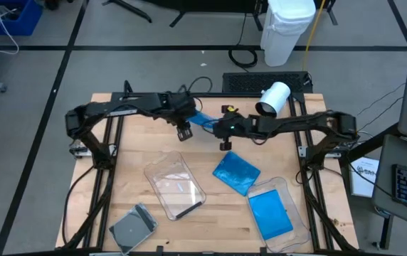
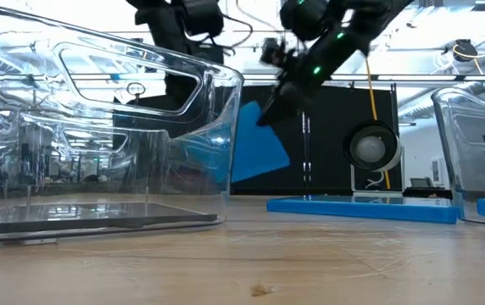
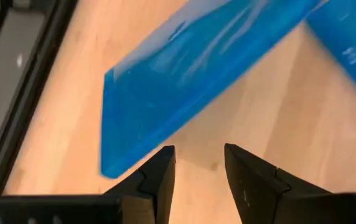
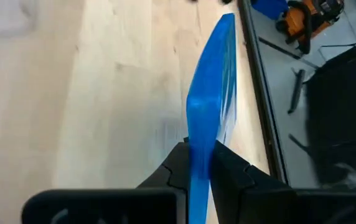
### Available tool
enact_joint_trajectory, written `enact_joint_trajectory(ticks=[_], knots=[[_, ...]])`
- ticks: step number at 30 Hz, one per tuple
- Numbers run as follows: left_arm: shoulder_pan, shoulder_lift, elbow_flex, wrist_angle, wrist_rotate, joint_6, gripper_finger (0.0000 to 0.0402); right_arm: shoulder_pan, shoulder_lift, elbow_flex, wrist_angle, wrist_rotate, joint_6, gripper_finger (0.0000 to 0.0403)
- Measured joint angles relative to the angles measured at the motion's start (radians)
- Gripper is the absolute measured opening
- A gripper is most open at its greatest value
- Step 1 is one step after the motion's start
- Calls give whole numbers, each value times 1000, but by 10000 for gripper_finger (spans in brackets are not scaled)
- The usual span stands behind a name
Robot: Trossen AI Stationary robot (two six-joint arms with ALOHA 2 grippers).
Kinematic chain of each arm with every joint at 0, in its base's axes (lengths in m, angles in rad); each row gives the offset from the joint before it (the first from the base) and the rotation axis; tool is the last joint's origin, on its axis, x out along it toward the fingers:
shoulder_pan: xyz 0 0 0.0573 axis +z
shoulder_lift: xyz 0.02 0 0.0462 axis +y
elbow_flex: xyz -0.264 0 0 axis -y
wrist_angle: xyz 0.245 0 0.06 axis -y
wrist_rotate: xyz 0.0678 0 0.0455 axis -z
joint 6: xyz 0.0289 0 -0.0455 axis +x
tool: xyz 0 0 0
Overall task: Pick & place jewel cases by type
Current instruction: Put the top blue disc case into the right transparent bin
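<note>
1. We see the right gripper at upper centre of the high view, clamped on a blue case held on edge above the table.
2. The left gripper, just left of it, stands open and empty.
3. A second blue case lies at centre; a third sits in the lower-right tub.

Top centre of the high view, the left gripper and right gripper sit close together, with a lifted case between them, clear of the table. Below them, mid-frame, a second case lies flat on the table. To its left sits a tub. Lower right, another tub has a third case inside. Lower left, near the table's edge, a fourth case lies apart from everything else.
</note>
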Motion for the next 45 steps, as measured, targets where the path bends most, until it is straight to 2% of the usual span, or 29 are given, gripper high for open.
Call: enact_joint_trajectory(ticks=[3, 7, 14, 19, 24, 34, 36, 41, 45], knots=[[-21, -81, -128, 126, 5, 2, 145, 0, -113, -89, 18, -56, 59, 25], [-43, -223, -366, 315, 6, -43, 145, 0, -303, -252, 74, -85, 135, 25], [-84, -547, -753, 659, 12, -138, 145, 5, -666, -485, 167, -84, 261, 25], [-149, -761, -936, 885, 30, -175, 145, 34, -872, -567, 170, -125, 323, 25], [-230, -943, -1056, 980, 22, -173, 145, 79, -1029, -612, 166, -217, 374, 25], [-368, -1208, -1167, 983, 14, -133, 145, 133, -1293, -733, 164, -241, 428, 25], [-384, -1251, -1169, 948, 4, -135, 145, 133, -1342, -761, 161, -241, 436, 25], [-404, -1350, -1169, 784, -107, -167, 145, 132, -1444, -808, 158, -240, 436, 25], [-405, -1424, -1169, 700, -140, -187, 145, 132, -1500, -833, 158, -240, 436, 25]])
